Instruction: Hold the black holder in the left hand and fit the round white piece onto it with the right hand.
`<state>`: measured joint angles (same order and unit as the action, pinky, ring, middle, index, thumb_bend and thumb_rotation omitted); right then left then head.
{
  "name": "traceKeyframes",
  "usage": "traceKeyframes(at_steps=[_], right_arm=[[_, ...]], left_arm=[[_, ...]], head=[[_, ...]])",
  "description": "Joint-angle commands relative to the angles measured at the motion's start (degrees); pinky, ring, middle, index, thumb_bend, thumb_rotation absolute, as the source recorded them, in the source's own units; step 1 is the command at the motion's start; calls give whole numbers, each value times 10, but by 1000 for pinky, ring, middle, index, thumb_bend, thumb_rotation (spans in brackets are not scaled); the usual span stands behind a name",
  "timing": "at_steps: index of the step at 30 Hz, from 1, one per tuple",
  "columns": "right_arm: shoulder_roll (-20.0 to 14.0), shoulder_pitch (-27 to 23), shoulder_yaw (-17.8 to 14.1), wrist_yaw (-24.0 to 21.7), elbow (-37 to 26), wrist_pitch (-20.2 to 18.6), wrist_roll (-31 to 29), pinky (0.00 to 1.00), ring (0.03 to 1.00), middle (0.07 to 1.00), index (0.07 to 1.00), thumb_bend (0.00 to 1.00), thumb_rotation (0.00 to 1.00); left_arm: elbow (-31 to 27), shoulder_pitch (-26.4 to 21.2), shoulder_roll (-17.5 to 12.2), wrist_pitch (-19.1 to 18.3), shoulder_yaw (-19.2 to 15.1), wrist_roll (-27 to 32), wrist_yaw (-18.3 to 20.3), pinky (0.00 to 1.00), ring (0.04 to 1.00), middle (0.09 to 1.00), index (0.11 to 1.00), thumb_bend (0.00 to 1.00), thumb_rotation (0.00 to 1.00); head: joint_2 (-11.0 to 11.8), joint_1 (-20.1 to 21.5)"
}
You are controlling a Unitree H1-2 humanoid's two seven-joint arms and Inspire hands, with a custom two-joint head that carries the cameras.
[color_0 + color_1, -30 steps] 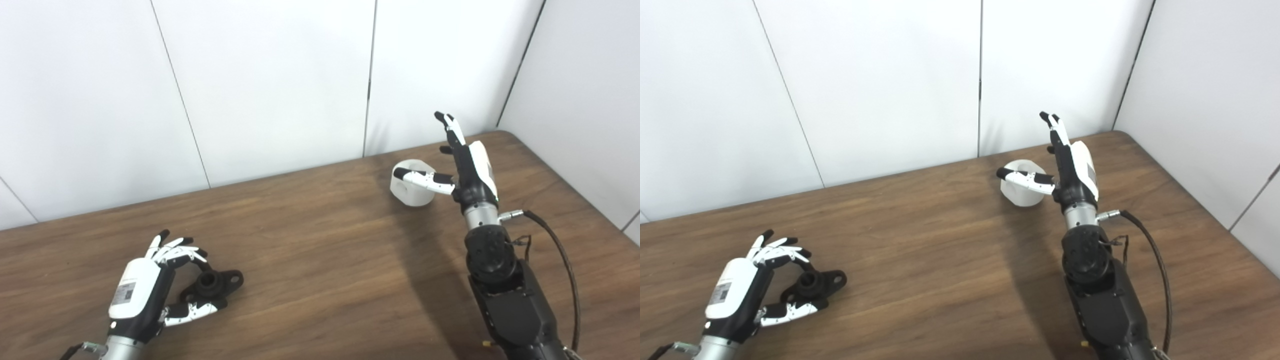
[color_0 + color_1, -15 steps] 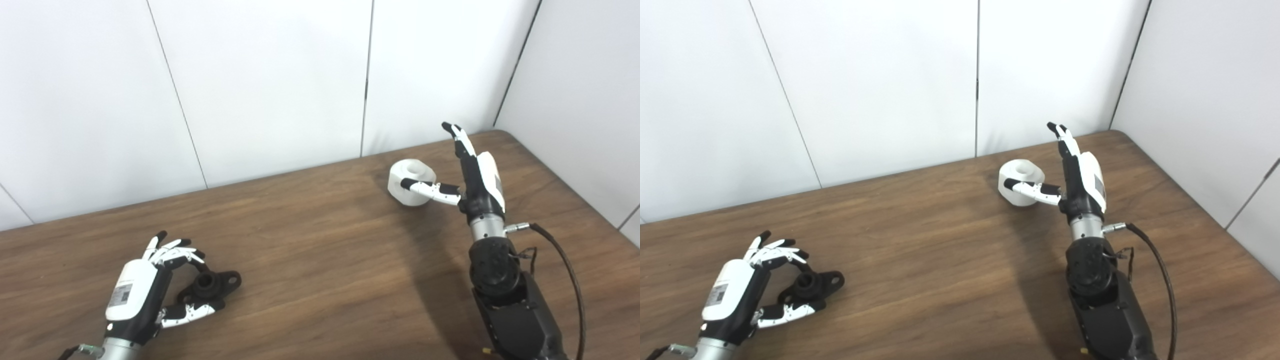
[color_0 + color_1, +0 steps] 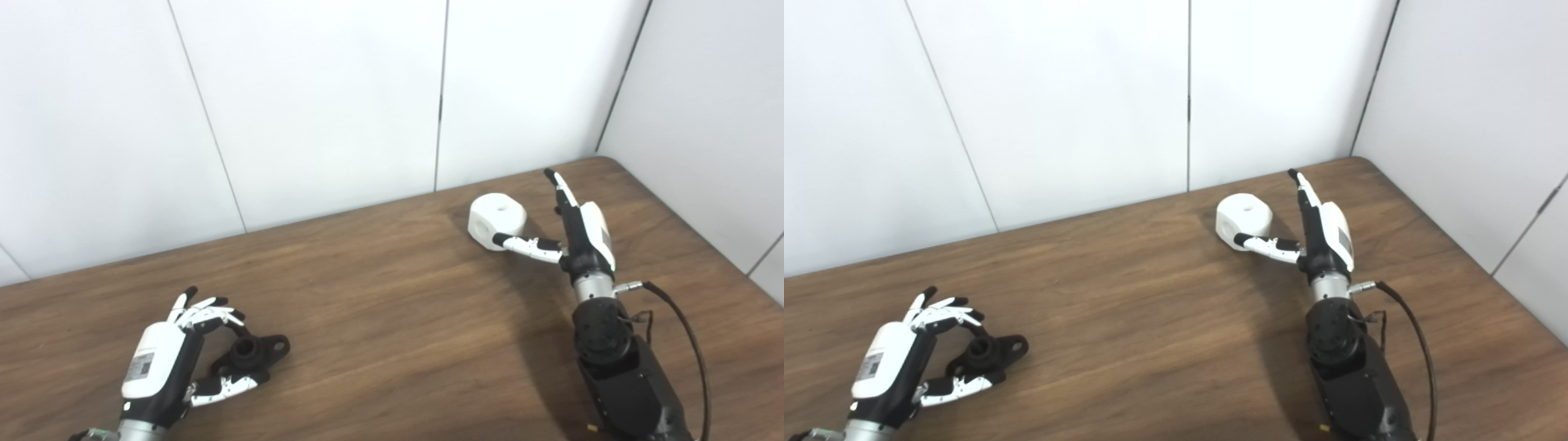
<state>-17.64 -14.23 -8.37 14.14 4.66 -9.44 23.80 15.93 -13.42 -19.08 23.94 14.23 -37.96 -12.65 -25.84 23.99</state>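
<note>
The black holder (image 3: 251,352) lies flat on the wooden table (image 3: 380,318) at the near left, a short hub with flanges. My left hand (image 3: 174,358) is cupped around it, part shut: fingers arch over its far side and the thumb lies along its near flange. The round white piece (image 3: 497,213), with a hole in its top, stands at the far right. My right hand (image 3: 572,223) is just right of it, open, fingers pointing straight away and the thumb stretched left in front of the piece's near lower side.
White wall panels (image 3: 318,98) close off the table's far edge and right side; the table's far right corner (image 3: 603,160) is rounded. A black cable (image 3: 686,331) loops off the right wrist.
The camera has shifted a little. My right hand has come down beside the white piece, its thumb now in front of the near side. Left hand and holder keep the same relation.
</note>
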Motion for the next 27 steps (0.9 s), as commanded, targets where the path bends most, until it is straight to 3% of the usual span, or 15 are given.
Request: traceKeyframes(at_steps=[1, 6, 14, 27], right_arm=[[-20, -27, -2, 1, -8, 9, 2, 840, 964, 973, 987, 892, 348], [-25, -30, 5, -14, 1, -1, 0, 854, 994, 996, 999, 912, 364], [-30, -40, 39, -31, 1, -60, 37, 972, 1000, 1000, 1000, 979, 440], [-20, -60, 54, -4, 38, -51, 52, 1000, 1000, 1000, 950, 986, 420]], left_arm=[[52, 68, 5, 12, 12, 5, -8, 1000, 830, 687, 483, 520, 41], [55, 67, 4, 13, 13, 3, -8, 1000, 827, 691, 483, 520, 42], [60, 67, 5, 16, 13, 3, -11, 1000, 826, 693, 483, 520, 42], [56, 68, 7, 14, 14, 2, -10, 1000, 824, 692, 483, 520, 42]], head=[[-1, 0], [-2, 1], [-2, 1], [0, -4]])
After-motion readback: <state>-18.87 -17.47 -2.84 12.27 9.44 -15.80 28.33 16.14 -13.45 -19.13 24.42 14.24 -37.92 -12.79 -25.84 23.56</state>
